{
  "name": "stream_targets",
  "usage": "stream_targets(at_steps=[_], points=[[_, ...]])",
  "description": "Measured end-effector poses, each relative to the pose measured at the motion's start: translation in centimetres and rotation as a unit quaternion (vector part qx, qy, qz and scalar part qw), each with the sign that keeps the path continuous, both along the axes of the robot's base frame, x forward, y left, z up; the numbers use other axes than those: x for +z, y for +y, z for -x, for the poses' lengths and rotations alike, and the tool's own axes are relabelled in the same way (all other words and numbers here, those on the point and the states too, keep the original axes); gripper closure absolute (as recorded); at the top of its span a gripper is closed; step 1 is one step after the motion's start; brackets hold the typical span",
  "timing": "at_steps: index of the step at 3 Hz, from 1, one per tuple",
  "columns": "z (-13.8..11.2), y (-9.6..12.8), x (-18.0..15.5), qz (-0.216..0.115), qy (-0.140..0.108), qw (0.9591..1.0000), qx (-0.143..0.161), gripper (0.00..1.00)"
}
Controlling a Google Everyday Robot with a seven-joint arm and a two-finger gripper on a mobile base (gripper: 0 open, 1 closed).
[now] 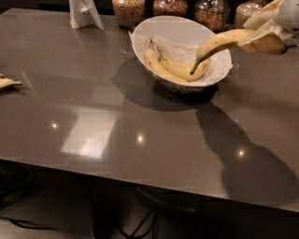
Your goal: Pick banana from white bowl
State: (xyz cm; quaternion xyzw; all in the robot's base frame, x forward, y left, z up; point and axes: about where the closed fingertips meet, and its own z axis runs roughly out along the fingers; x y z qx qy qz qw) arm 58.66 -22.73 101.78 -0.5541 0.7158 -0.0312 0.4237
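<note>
Yellow banana clenched between gripper fingers at two o'clock of white bowl, dark tip hanging above shorter bananas.

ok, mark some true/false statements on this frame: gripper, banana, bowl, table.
1. The gripper, at upper right, is shut on the banana. True.
2. The white bowl is empty. False: two bananas lie in it.
3. Glass jars stand behind the bowl. True.
4. The held banana rests on the table. False: it hangs in air above the table, dark tip over the bowl.
</note>
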Motion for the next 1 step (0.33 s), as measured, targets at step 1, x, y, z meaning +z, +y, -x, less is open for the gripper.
stream_targets(at_steps=[1], points=[[1.31,0.49,1.12,-0.029,0.007,0.9995,0.014,1.0]])
